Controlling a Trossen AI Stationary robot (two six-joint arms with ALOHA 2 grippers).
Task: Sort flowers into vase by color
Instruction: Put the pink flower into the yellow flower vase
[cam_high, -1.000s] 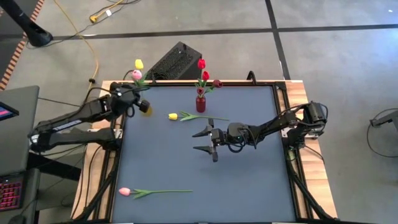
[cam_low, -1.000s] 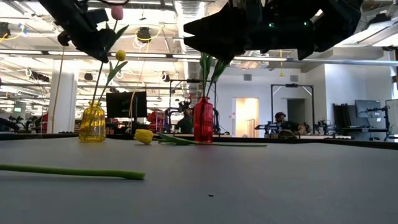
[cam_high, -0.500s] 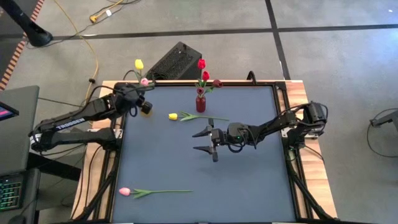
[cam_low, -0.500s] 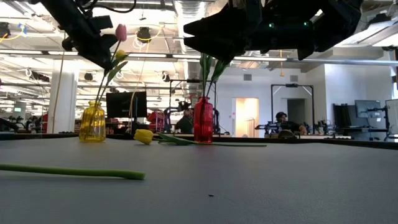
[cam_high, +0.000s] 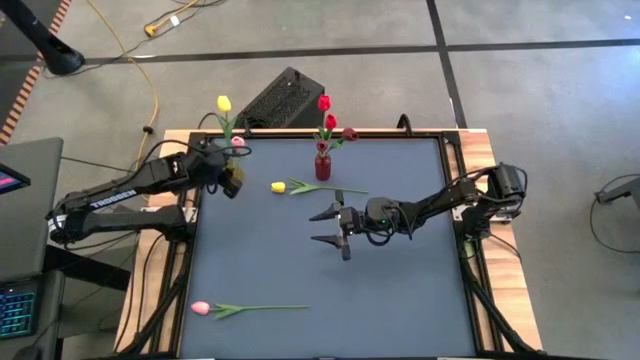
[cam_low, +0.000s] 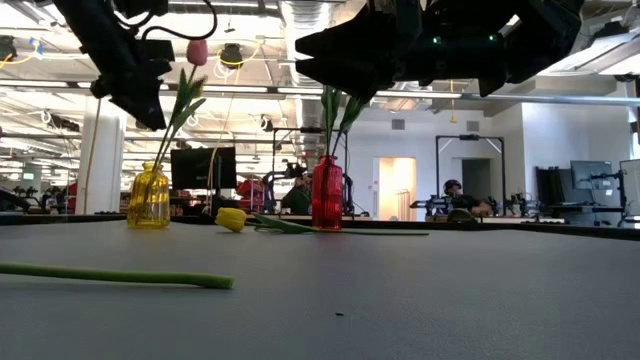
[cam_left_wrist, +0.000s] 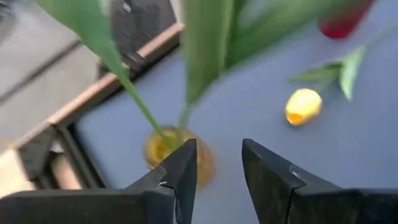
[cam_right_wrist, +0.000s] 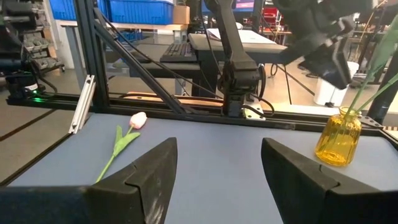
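Observation:
A yellow glass vase (cam_low: 148, 197) stands at the table's far left corner. It holds a yellow tulip (cam_high: 223, 103) and a pink tulip (cam_high: 238, 142), both leaning. My left gripper (cam_left_wrist: 217, 146) hovers open just above the vase (cam_left_wrist: 177, 155), beside the stems (cam_left_wrist: 146, 112), with nothing between its fingers. A red vase (cam_high: 322, 165) at the far edge holds red tulips (cam_high: 324, 102) and a maroon tulip (cam_high: 349, 133). One yellow tulip (cam_high: 279, 187) lies flat beside the red vase. A pink tulip (cam_high: 201, 308) lies near the near left corner. My right gripper (cam_high: 325, 226) hangs open over mid-table.
A black box (cam_high: 280, 100) sits on the floor beyond the far edge, behind the vases. The table has a wooden rim (cam_high: 455, 135) and a dark mat. The lying pink tulip's stem (cam_low: 110, 274) crosses the near left part of the mat.
The pink tulip's head has come down and toward the yellow vase, and it now stands in the vase next to the yellow tulip. My left gripper has opened and come down a little, and is still beside the stems. The right arm has kept still.

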